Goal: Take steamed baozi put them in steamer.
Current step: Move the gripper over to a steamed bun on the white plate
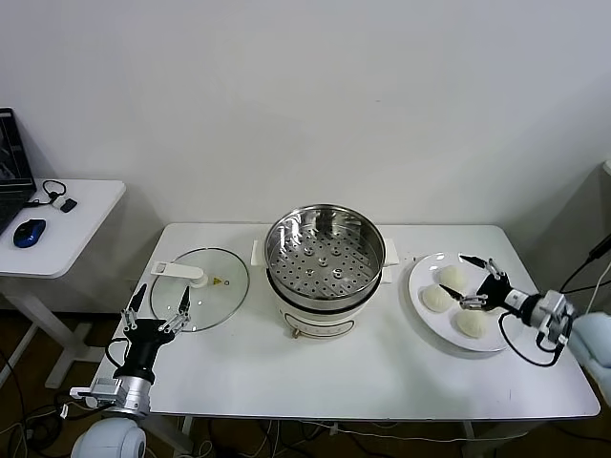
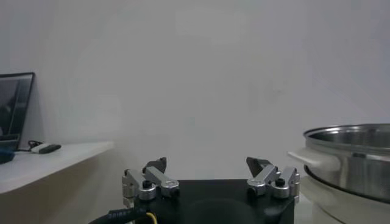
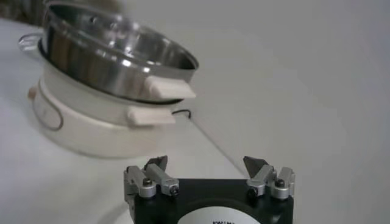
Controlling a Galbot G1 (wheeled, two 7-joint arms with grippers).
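Table [image 1: 382, 382] first: white, with the steamer [image 1: 323, 260] standing at its middle, tray bare and lid off. Beside it toward the robot's left lies the glass lid [image 1: 212, 277], flat on the top. On the other side sits a white plate [image 1: 420, 296] with three baozi [image 1: 436, 300] showing on it; a fourth, if it is there, I cannot make out.

Right gripper [image 1: 474, 281] hovers over the plate with its jaws spread wide and nothing between them, tips well above the buns. Left gripper [image 1: 157, 307] is parked at the table's near-left edge by the lid, also wide and empty.

By my reading the step in hand is the first pick. To do it well, I would centre the open fingers over one bun, probably the one nearest the tips, and come down so that a finger passes each side without nudging its neighbours, which lie close together. The dough looks soft, so close only until it is held, not squashed. Lift clear of the plate rim, then carry high enough to pass over the steamer's wall before lowering onto the tray.
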